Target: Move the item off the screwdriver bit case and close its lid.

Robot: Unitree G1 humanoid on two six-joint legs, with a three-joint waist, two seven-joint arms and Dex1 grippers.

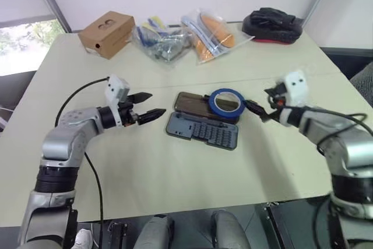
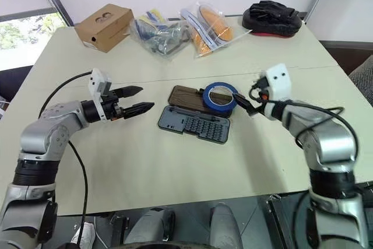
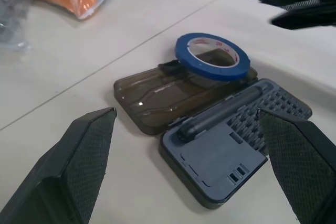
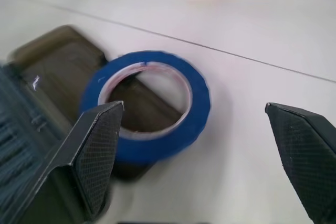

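A cream tabletop [image 1: 175,179] holds a grey plastic screwdriver bit case [image 1: 202,131] lying open, its smoky translucent lid [image 1: 191,103] folded flat away from the robot. A blue roll of adhesive tape [image 4: 157,149] rests on the lid's right end, slightly overhanging it. The right gripper [image 4: 194,107] hovers just beside the roll, fingers spread wide. The left gripper [image 1: 156,103], also spread (and holding nothing), waits near the case's left end. The likely risk is that a finger closing on the roll snags the lid edge beneath. That would drag the light, unheld case sideways or spill bits.
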